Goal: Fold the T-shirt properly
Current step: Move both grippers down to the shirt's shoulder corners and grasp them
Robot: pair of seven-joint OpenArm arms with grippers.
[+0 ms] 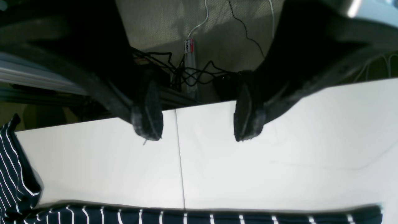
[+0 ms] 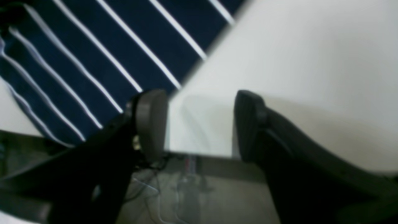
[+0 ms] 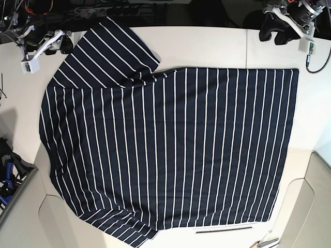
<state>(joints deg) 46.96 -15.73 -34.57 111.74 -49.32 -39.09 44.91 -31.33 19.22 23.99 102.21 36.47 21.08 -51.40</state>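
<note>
**Both pincers open, shirt spread flat**

The shirt [image 3: 170,150] lies spread across the white table [image 3: 207,44], stripes running toward me and away, one sleeve [image 3: 111,51] fanned out at the far left corner of the base view and the other [image 3: 124,227] at the near left. The hem edge sits on that view's right. Nothing looks folded yet, so I judge the task is at its start.

My left pincer [image 1: 197,121] hangs with its jaws spread wide and nothing between them, over bare table just past the shirt's far edge [image 1: 202,216]. I hold it there, I think, because that straight edge is the natural place to grab for a first fold. Beyond the table's rim I see a tangle of cables [image 1: 189,73] on the floor.

My right pincer [image 2: 199,124] is likewise agape and empty. It hovers at the table's rim, one finger [image 2: 150,119] right by the shirt's border near the far sleeve. That puts me by a corner of cloth I can pinch.

Thin cloth lies flat, so I expect I must press low to catch an edge.
</note>
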